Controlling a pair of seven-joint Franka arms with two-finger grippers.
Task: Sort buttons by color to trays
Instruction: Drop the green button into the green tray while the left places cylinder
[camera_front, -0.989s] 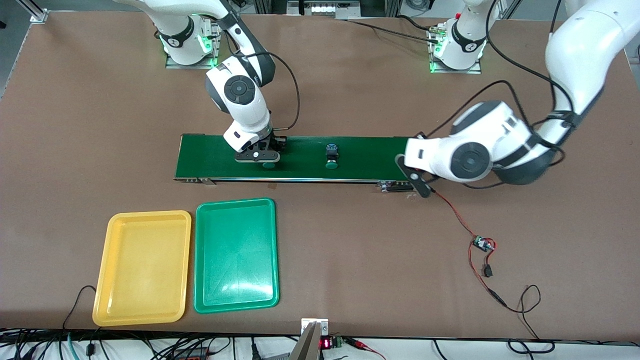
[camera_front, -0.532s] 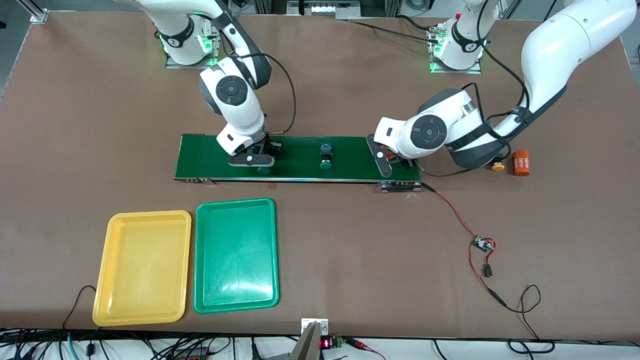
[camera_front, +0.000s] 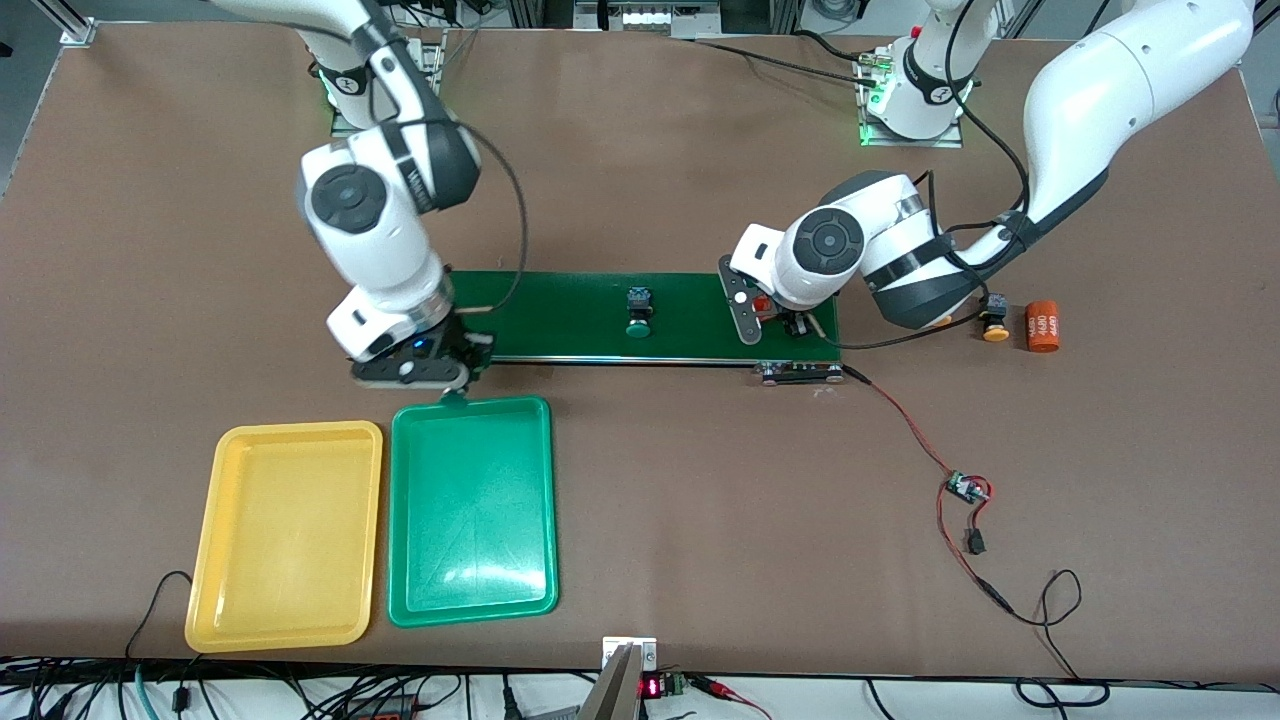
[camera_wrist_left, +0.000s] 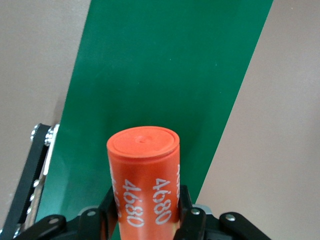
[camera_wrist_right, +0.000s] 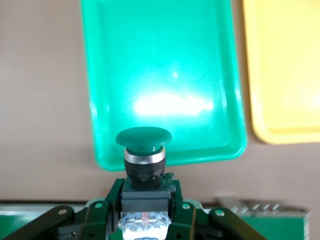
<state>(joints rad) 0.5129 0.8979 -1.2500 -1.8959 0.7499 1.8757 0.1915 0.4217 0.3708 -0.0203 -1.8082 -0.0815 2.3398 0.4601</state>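
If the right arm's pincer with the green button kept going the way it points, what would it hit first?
Probably the green tray. The right pincer, shut on a green button, points at that tray's near rim; depth is unclear.

The orange cylinder (camera_wrist_left: 144, 180) held in the left gripper (camera_wrist_left: 145, 220) carries "4680" printed in white along its side, and the same number appears to be repeated on the neighbouring face, though only part of it shows; a second orange cylinder (camera_front: 1042, 326) lying on the table toward the left arm's end bears white print too small to read with certainty, probably the same figures.
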